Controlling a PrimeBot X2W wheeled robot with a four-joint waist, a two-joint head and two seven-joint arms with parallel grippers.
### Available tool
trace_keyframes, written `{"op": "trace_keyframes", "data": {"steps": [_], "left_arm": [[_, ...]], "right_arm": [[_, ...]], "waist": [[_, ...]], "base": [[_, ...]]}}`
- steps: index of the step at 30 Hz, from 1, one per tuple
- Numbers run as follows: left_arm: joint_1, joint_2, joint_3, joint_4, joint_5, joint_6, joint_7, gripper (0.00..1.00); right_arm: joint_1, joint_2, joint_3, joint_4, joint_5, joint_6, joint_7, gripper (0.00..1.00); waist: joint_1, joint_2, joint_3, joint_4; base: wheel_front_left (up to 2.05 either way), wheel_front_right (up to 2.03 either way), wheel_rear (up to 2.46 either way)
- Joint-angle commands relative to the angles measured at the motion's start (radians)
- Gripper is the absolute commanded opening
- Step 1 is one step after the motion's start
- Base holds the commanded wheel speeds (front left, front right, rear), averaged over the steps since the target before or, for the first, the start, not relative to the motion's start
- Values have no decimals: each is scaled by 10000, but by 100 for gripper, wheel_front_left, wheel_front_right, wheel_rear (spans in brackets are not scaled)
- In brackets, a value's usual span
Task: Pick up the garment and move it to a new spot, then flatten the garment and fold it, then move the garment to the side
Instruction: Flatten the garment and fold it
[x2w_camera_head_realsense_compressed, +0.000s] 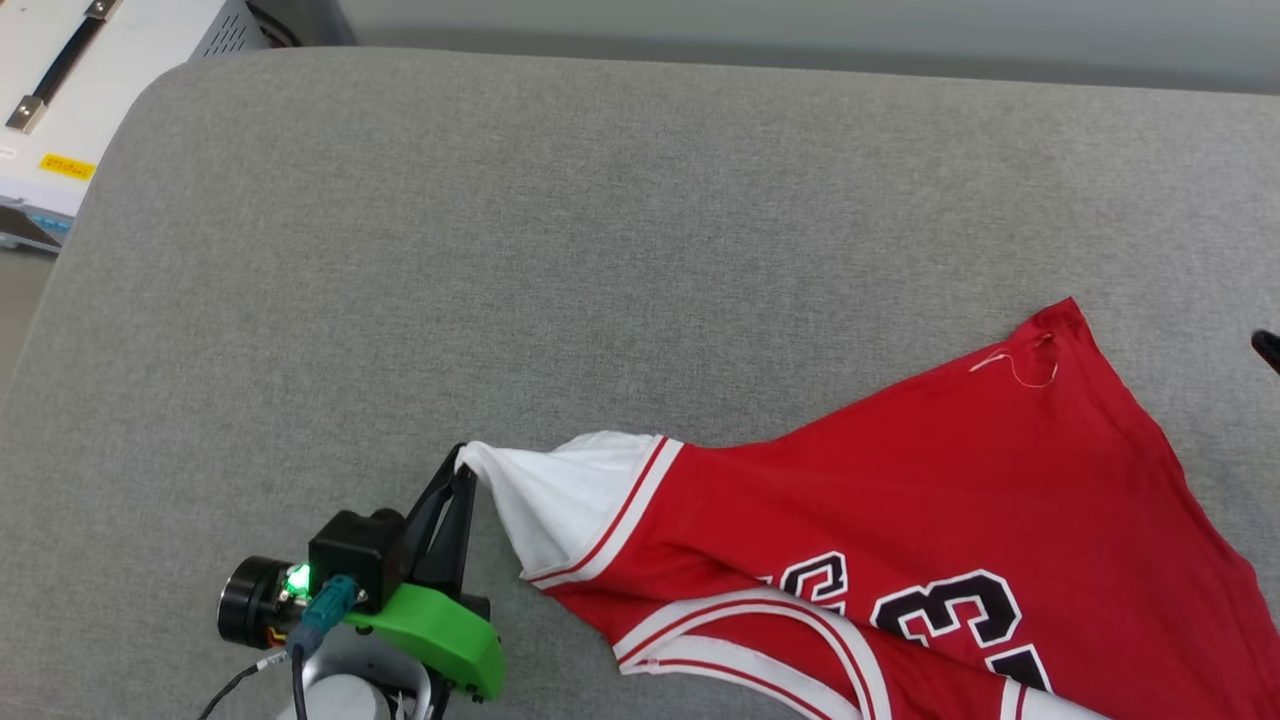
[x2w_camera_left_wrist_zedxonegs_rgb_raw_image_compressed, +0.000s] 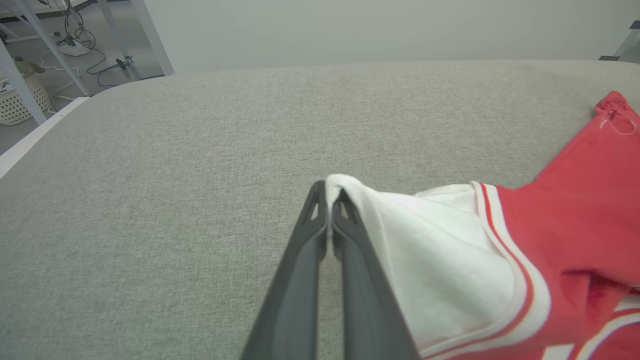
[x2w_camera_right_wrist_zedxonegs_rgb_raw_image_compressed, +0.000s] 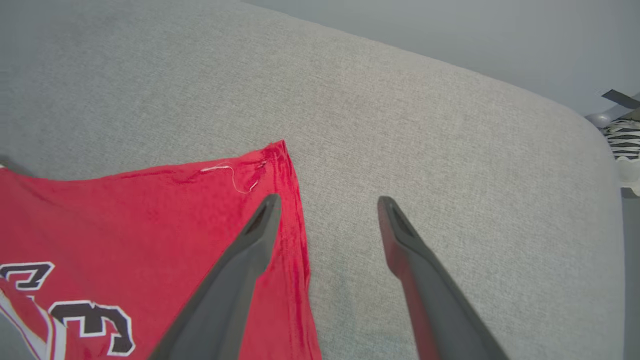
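Observation:
The garment (x2w_camera_head_realsense_compressed: 960, 500), a red jersey T-shirt with white sleeves and a black-and-white number, lies spread on the grey cushioned surface (x2w_camera_head_realsense_compressed: 500, 250) at the right. My left gripper (x2w_camera_head_realsense_compressed: 462, 462) is shut on the tip of the white sleeve (x2w_camera_left_wrist_zedxonegs_rgb_raw_image_compressed: 435, 255), which is pulled out toward the left. In the left wrist view the left gripper (x2w_camera_left_wrist_zedxonegs_rgb_raw_image_compressed: 329, 192) pinches the sleeve's edge between its fingertips. My right gripper (x2w_camera_right_wrist_zedxonegs_rgb_raw_image_compressed: 327, 202) stands open high above the table, to the right of the garment's red corner (x2w_camera_right_wrist_zedxonegs_rgb_raw_image_compressed: 272, 160), with nothing between its fingers.
A white machine (x2w_camera_head_realsense_compressed: 90, 90) stands beyond the surface's far left corner. White table legs and a basket (x2w_camera_left_wrist_zedxonegs_rgb_raw_image_compressed: 20, 105) show past the left edge. A striped object (x2w_camera_right_wrist_zedxonegs_rgb_raw_image_compressed: 622, 137) sits off the surface's right end. Bare grey surface stretches across the far and left sides.

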Motion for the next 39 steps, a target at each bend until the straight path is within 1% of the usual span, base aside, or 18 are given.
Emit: {"op": "trace_keyframes", "data": {"steps": [1, 4, 7, 10, 13, 17, 20, 23, 24, 25, 26, 31, 35, 39], "left_arm": [[-278, -66, -37, 43, 156, -85, 22, 0], [-573, -202, -128, 124, 244, -201, 6, 0], [-873, -385, -208, 199, 333, -298, -24, 0], [-1125, -589, -288, 272, 390, -401, -56, 0], [-1321, -776, -326, 375, 436, -479, -99, 0], [-1486, -967, -338, 583, 473, -600, -159, 0], [-1541, -1035, -348, 702, 526, -661, -187, 0], [-1533, -1063, -313, 786, 549, -675, -207, 0], [-1516, -1058, -294, 810, 556, -675, -213, 0], [-1496, -1050, -278, 829, 558, -680, -217, 0], [-1445, -1019, -258, 914, 567, -724, -228, 0], [-1359, -858, -146, 928, 604, -715, -240, 0], [-1375, -628, 27, 732, 569, -696, -237, 0], [-1657, -371, 285, 375, 557, -647, -165, 0]], "right_arm": [[-727, 23, 447, 280, -122, -7, 323, 100], [-2051, 214, 1420, 998, -237, -7, 1018, 100], [-3256, 567, 2303, 1902, -409, -7, 1594, 100], [-4072, 843, 2970, 2777, -647, -7, 1819, 100], [-4668, 1200, 3375, 3708, -718, -7, 1738, 100], [-4832, 1465, 4044, 4903, -678, -7, 1477, 100], [-4637, 1302, 4702, 5508, -753, -7, 1403, 100], [-4402, 1194, 5148, 5825, -411, -7, 1429, 100], [-4388, 1157, 5265, 5823, -288, -7, 1309, 2], [-4403, 1151, 5302, 5810, -178, -7, 1128, 0], [-4568, 1112, 5260, 5746, 72, -7, 277, 0], [-4762, 923, 5137, 5394, 215, -7, -1256, 0], [-4783, 839, 4964, 4965, 380, -7, -2194, 0], [-4772, 700, 4842, 4370, 437, -7, -2811, 0]], "waist": [[1, 0, 298, 236], [1, 0, 553, 445], [1, 0, 830, 650], [1, 0, 1100, 854], [1, 0, 1346, 1025], [1, 0, 1599, 1199], [1, 0, 1632, 1243], [1, 0, 1585, 1210], [1, 0, 1555, 1175], [1, 0, 1512, 1133], [1, 0, 1270, 1000], [1, 0, 585, 726], [1, 0, 76, 460], [1, 0, -228, 192]], "base": [[0, 0, 0], [0, 0, 0], [0, 0, 0], [0, 0, 0], [0, 0, 0], [0, 0, 0], [0, 0, 0], [0, 0, 0], [0, 0, 0], [0, 0, 0], [0, 0, 0], [0, 0, 0], [0, 0, 0], [0, 0, 0]]}}
